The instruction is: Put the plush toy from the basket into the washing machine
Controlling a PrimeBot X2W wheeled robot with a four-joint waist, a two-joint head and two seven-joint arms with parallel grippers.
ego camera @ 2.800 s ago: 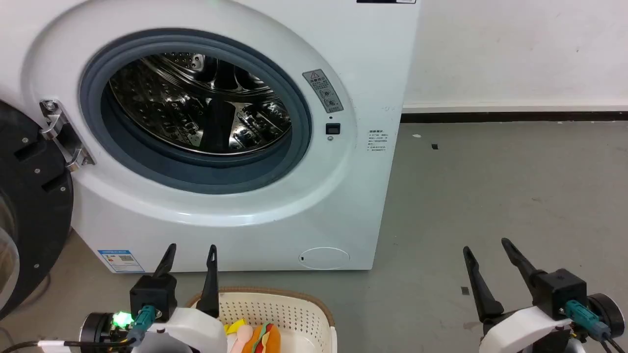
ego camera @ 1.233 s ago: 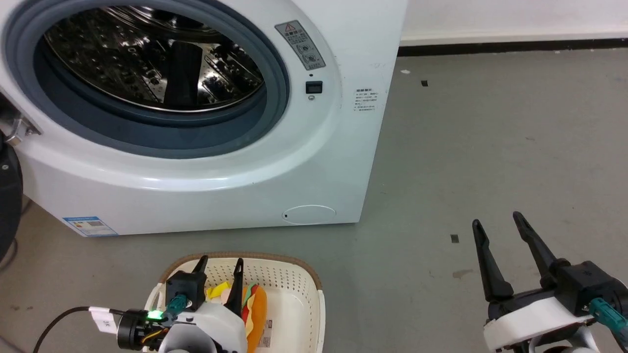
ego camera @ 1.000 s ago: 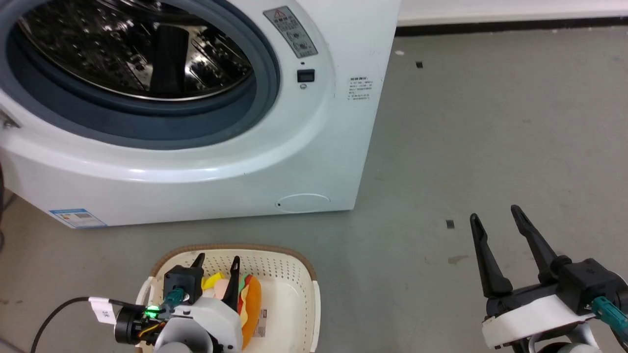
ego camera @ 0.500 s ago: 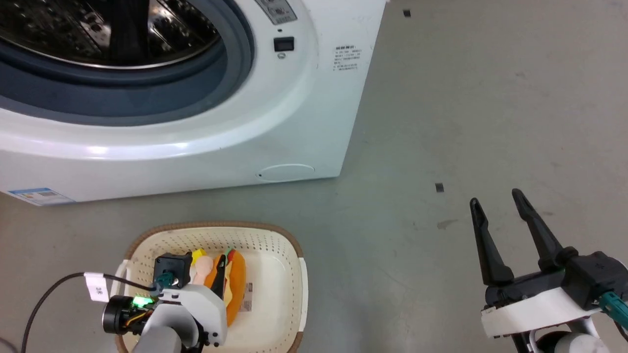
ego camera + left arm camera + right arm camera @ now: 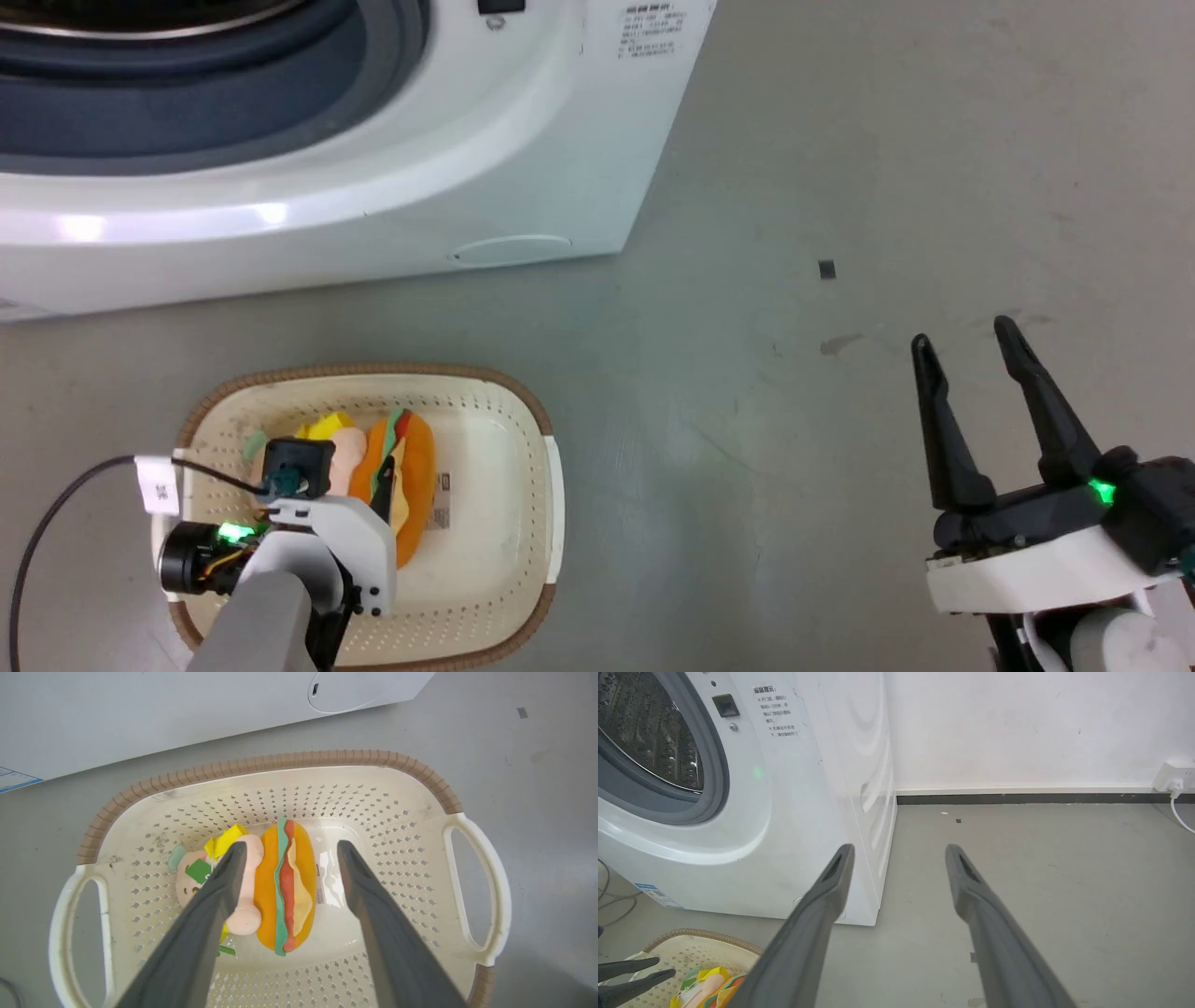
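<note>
My left hand (image 5: 289,845): released, fingers spread wide, pointing down into the basket (image 5: 299,758). In the left wrist view the two fingers straddle the orange burger half of the plush toy (image 5: 280,886). One finger overlaps the pale pink figure; the other sits over bare basket base beside the small label (image 5: 320,889). I cannot tell whether either finger touches the toy. Nothing is gripped.

My right hand (image 5: 962,334): also released, fingers apart, holding nothing. It hovers over bare grey floor (image 5: 794,420), well apart from the basket.

Plush toy: lies on the basket base, left of centre in the left wrist view. The burger is on edge with its green and red layers facing up. The pink figure, with yellow and green bits, is pressed against the burger's side away from the label.

Basket: stands on the floor near the front of the washing machine (image 5: 373,215), a strip of floor between them. Brown braided rim, white side handles.

Washing machine: white, with a round service flap (image 5: 511,250) low near its corner. The right wrist view shows the grey rubber ring (image 5: 717,765) and the perforated steel drum (image 5: 649,737) behind it, porthole uncovered.

Beyond: white wall (image 5: 1017,728), dark skirting strip (image 5: 1041,798), white socket (image 5: 1174,772) at far right.
</note>
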